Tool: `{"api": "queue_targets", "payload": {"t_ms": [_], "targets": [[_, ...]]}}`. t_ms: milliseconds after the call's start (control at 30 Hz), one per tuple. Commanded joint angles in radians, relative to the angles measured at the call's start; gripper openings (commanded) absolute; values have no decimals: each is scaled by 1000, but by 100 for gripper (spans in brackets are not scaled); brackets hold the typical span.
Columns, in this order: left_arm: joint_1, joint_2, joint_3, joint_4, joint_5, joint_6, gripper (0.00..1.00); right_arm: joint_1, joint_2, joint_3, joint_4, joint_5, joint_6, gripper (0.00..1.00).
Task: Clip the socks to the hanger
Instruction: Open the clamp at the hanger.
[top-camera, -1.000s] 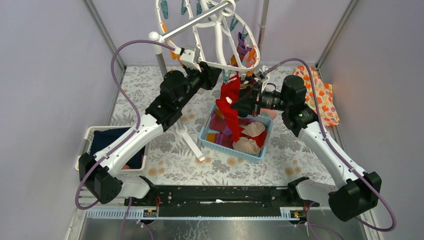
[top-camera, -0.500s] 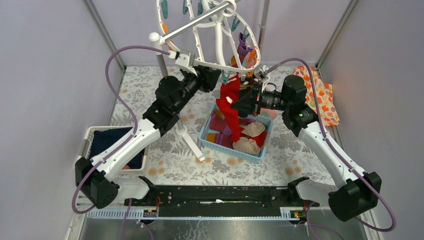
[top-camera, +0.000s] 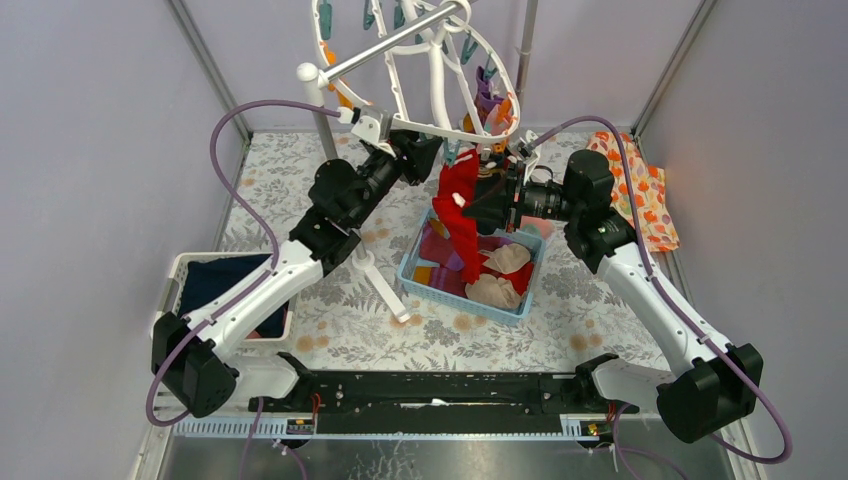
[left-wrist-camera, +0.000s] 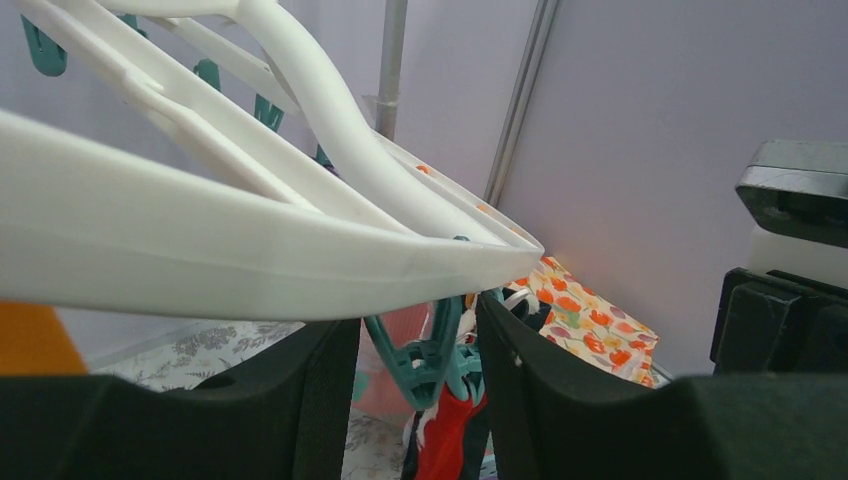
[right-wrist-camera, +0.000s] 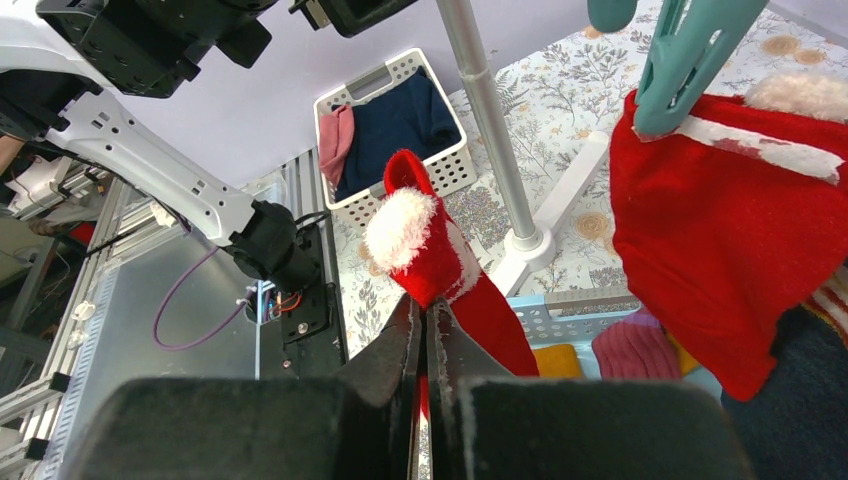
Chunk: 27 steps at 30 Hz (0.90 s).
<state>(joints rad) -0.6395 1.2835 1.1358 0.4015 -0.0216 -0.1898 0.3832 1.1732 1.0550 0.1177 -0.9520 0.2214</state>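
Red sock (right-wrist-camera: 452, 272) stayed clamped in the right gripper (right-wrist-camera: 422, 322) while the left gripper (left-wrist-camera: 415, 335) spread its jaws under the hanger (left-wrist-camera: 200, 250), seemingly straddling a teal clip (left-wrist-camera: 410, 372) it must squeeze open.

Light-blue basket (top-camera: 445, 290) is sitting mid-table on the leaf-print cover (top-camera: 350, 325), w/ the rack stand's white foot (top-camera: 385, 290) lying just left of it and its grey pole (top-camera: 322, 125) rising left of centre. White basket (top-camera: 170, 290) is resting at near left, holding navy cloth (top-camera: 205, 280) & pink cloth (right-wrist-camera: 337, 140). Orange floral cloth (top-camera: 645, 200) is lying far right by the wall.
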Motion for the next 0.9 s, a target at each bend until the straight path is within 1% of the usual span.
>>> {"api": "queue_targets", "payload": {"t_ms": [0, 300, 567, 733, 867], "targets": [[6, 23, -12, 116, -1, 51, 50, -8, -30, 5, 33, -10, 3, 0], [7, 37, -8, 135, 5, 51, 37, -9, -32, 2, 35, -9, 3, 0], [6, 28, -9, 129, 17, 37, 20, -10, -35, 5, 25, 7, -13, 0], [6, 23, -6, 111, 17, 12, 16, -15, -30, 22, -3, 91, -41, 0], [6, 15, -4, 91, 17, -19, 15, -15, -8, 40, 31, 162, 25, 0]]}}
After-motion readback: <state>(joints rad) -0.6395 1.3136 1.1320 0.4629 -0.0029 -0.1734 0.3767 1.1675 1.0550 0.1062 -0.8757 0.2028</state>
